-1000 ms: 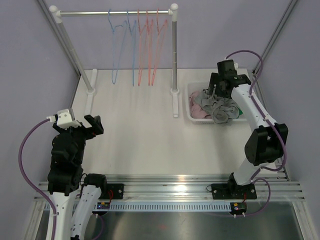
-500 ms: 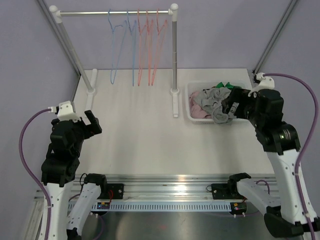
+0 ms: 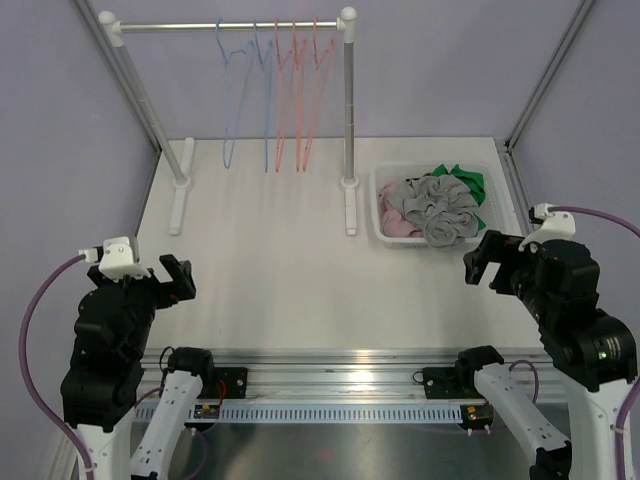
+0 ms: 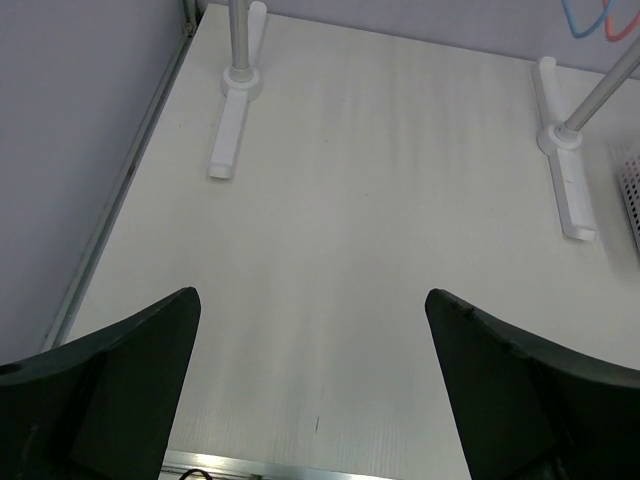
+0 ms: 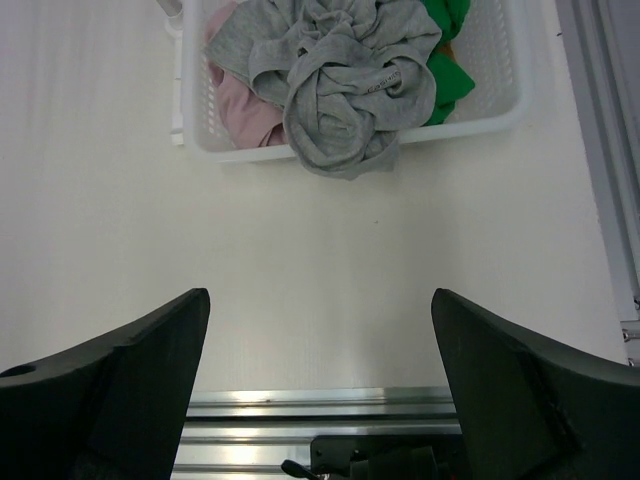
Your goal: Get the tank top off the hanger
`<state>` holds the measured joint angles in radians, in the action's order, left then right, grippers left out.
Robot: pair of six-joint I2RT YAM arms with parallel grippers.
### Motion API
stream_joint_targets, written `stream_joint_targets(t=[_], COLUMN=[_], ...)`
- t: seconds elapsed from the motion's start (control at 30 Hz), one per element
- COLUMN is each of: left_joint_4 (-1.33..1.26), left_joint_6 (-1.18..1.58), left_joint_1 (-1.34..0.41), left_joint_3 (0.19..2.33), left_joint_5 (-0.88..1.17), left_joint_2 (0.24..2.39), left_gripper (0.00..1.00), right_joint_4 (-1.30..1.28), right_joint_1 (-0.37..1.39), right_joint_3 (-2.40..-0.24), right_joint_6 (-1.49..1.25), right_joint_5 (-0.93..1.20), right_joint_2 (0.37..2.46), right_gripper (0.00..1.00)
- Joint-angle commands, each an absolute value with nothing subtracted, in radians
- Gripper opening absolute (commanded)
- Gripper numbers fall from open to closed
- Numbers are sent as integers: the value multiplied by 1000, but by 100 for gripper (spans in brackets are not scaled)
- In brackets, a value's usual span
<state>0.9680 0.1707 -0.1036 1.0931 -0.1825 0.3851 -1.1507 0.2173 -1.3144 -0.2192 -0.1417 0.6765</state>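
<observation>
Left gripper (image 4: pixel 310 300): fingers spread wide, nothing between them, raised over the near left of the white table (image 3: pixel 270 260).
Right gripper (image 5: pixel 320 295): spread and empty, near the white plastic basket (image 5: pixel 470 122).
Grey crumpled garment (image 3: pixel 435 205): bunched in the basket, spilling over its near rim, beside pink cloth (image 3: pixel 397 225) and green cloth (image 3: pixel 468 182).
Tank top: I cannot tell which piece it is.
Blue and red wire hangers (image 3: pixel 267 100): on the metal rail (image 3: pixel 180 27).

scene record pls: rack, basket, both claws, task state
rack: blue and red wire hangers on the rail, all bare
basket: white, right of the rack, holds a heap of grey, pink and green garments
left claw: open, empty, above the table
right claw: open, empty, near side of the basket
task state: no garment on any hanger
</observation>
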Motion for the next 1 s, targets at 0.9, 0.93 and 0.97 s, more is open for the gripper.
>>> stream_joint_targets(t=[0.9,0.93,0.97], left_joint_4=[891,890,888], left_joint_6=[141,140,140], left_joint_1=[-123,-123,-123], left_joint_3=[1009,1011,1009], left_joint_5=[-91,-91,-91], left_joint_2=[282,282,282], left_gripper=[99,99,99], right_joint_4=[-1138,-1137,-1135], right_joint_1=[224,225,224], right_joint_3=[-1275,-1275,-1275], right_joint_6=[-195,-195,-195], right_joint_5=[-138,-138,-143], right_joint_2=[611,611,611], right_gripper=[99,100,100])
